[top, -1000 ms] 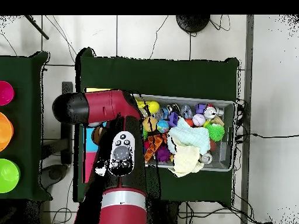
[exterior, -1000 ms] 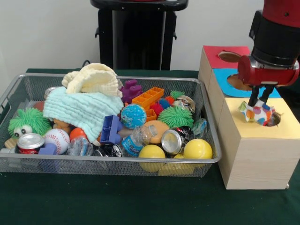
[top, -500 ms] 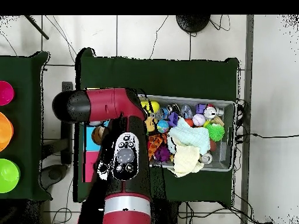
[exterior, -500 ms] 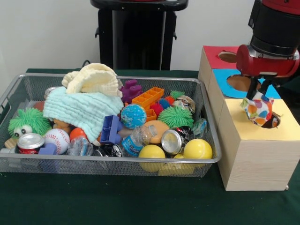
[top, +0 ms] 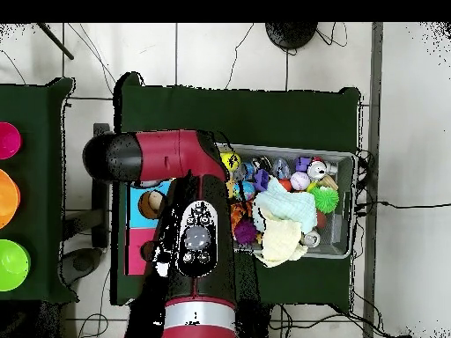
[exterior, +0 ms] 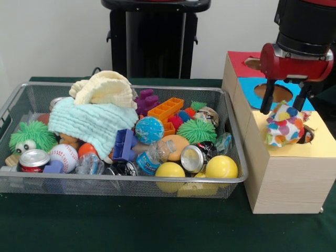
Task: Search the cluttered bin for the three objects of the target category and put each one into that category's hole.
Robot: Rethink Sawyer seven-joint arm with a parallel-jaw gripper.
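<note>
Black two-fingered gripper (exterior: 285, 98) spread wide, holding nothing, just above multicoloured polka-dot cloth (exterior: 283, 129). Cloth bunched at round hole (exterior: 306, 135) in yellow-topped wooden box (exterior: 287, 165), mostly outside. Best move, I reckon: poke straight down through centre.

plain white wall (exterior: 58, 37), dark green tablecloth (exterior: 131, 226), pale tiled floor (top: 405, 106) with trailing black cables (top: 255, 53)

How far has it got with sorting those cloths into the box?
One spotted cloth sits bunched at the yellow hole, not yet through. The gripper is open above it, holding nothing. Two more cloths, the cream one and the mint one, lie in the wire bin.
</note>
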